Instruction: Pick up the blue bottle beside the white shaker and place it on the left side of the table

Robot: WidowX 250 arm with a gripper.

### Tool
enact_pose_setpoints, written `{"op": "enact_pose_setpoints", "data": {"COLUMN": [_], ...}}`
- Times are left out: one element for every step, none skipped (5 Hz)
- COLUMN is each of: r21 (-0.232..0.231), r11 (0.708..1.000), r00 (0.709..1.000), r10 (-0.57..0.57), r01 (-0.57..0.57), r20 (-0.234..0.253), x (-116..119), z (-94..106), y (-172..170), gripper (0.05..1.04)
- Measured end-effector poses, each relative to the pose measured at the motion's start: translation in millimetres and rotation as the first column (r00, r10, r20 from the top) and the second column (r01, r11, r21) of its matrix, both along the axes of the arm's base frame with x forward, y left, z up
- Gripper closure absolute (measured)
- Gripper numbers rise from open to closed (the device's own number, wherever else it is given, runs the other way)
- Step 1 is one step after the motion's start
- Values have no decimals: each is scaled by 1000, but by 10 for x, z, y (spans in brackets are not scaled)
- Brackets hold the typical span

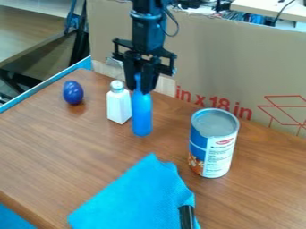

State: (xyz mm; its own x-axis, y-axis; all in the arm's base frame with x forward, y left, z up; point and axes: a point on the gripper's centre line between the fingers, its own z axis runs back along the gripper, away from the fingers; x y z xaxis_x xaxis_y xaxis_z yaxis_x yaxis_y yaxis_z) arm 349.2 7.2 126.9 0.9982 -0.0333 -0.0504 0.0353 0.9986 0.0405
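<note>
Claw [138, 88] is pinching the blue bottle [142, 116] by its neck; the white bottle [119, 107], standing just beside, is risking a knock.

Blue bottle [142, 117]; white bottle [119, 105]; purple egg [73, 92]; brown wood-grained table [71, 152].

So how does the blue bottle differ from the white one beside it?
The blue bottle is slim and rounded; the white bottle is boxier, with flat sides. The blue bottle is held at its neck by the gripper, while the white bottle stands ungripped on the table. The blue bottle looks taller than the white bottle. Both are upright.
</note>
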Motion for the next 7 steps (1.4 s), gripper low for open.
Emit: {"op": "enact_pose_setpoints", "data": {"r21": [10, 62, 77, 86, 97, 105, 94], "r11": [993, 962, 919, 903, 881, 881, 904], "r00": [992, 964, 922, 906, 883, 883, 907], "r10": [121, 265, 387, 424, 467, 467, 421], "r01": [-121, -264, -387, -422, -463, -461, -418], "r20": [31, 3, 22, -8, -31, -43, -23], "x": [-498, -1020, -1204, -1184, -1173, -1133, -1133], "z": [199, 139, 147, 73, 31, -38, -138], "y": [202, 492, 877, 1111, 1407, 1627, 1856], "gripper": [740, 740, 740, 740, 740, 740, 740]}}
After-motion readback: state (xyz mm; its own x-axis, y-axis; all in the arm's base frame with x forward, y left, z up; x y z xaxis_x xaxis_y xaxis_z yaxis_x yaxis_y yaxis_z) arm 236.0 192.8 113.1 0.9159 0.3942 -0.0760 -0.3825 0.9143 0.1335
